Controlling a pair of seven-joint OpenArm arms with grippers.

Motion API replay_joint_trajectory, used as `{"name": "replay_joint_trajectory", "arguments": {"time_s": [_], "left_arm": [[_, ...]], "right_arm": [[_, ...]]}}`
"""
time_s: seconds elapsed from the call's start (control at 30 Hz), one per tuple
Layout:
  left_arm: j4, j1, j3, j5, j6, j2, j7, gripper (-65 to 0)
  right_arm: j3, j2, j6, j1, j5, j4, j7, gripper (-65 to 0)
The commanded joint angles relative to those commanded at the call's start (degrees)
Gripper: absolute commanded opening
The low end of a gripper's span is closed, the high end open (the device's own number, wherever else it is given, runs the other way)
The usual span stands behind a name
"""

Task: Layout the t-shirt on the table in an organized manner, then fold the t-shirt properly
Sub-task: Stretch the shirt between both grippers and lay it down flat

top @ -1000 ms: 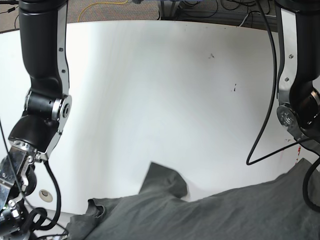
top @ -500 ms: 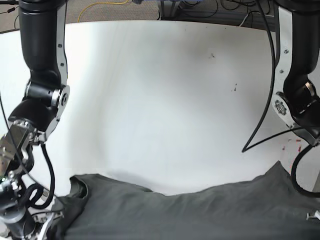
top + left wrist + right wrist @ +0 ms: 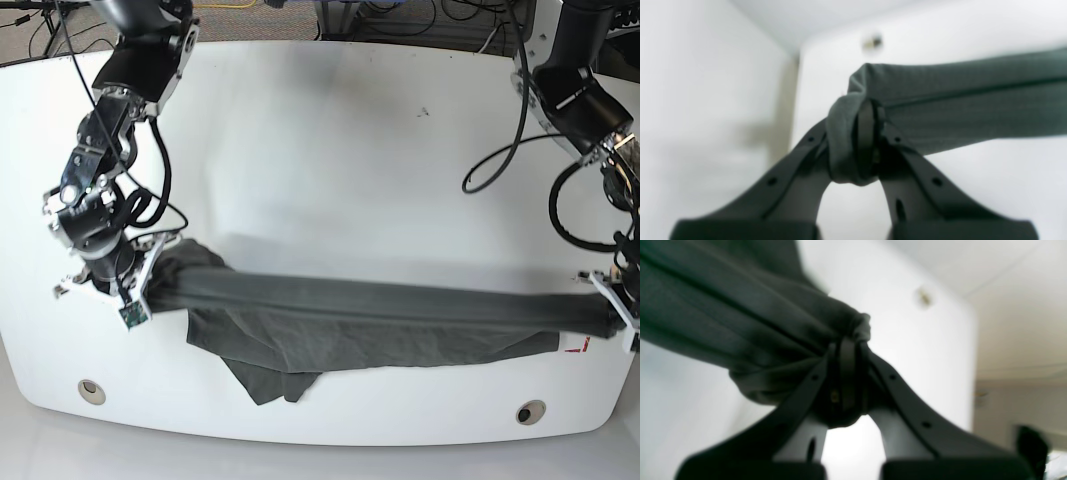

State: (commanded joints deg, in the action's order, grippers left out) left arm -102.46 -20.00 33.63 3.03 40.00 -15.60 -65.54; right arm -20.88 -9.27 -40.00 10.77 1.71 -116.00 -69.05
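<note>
Charcoal-grey t-shirt (image 3: 370,315) stretched crosswise as a long band between both claws, over the near half of the white bench (image 3: 330,160). Upper edge of the band is rolled into a taut ridge; below it the cloth sags in loose wrinkles, and one flap (image 3: 270,375) droops toward the near bench edge on the base view's left.

No brand, label or legible writing on the shirt or arms. A small red mark (image 3: 575,347) sits on the bench just under the band's end at the base view's right; too small to read.

Right claw (image 3: 135,290) (base view's left): clamped on a bunched end of the shirt. Right wrist view shows the jaws pinched together with cloth (image 3: 773,340) gathered around the tips (image 3: 846,373) and trailing off to upper left.

Left claw (image 3: 615,310) (base view's right): clamped on the opposite end. Left wrist view shows cloth (image 3: 940,100) wrapped over the tips (image 3: 870,140) and running out to the right in a flat folded strip.

Two round metal grommets (image 3: 91,390) (image 3: 528,412) near the front bench edge, both clear of the cloth. Black cables (image 3: 520,140) loop off the left arm above the bench. Both wrist views are blurred.
</note>
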Motion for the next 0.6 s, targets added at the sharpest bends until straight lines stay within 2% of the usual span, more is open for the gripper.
{"name": "replay_joint_trajectory", "arguments": {"time_s": [0.23, 0.6], "left_arm": [[-0.97, 12.57, 2.29, 0.0, 0.0, 0.53, 0.09, -65.0], [-1.14, 23.47, 2.46, -0.09, 0.0, 0.44, 0.09, -65.0]], "right_arm": [[-3.78, 3.69, 0.0, -9.67, 0.0, 0.0, 3.96, -64.8], [-5.71, 3.87, 0.0, -19.43, 0.0, -0.09, 4.22, -64.8]]}}
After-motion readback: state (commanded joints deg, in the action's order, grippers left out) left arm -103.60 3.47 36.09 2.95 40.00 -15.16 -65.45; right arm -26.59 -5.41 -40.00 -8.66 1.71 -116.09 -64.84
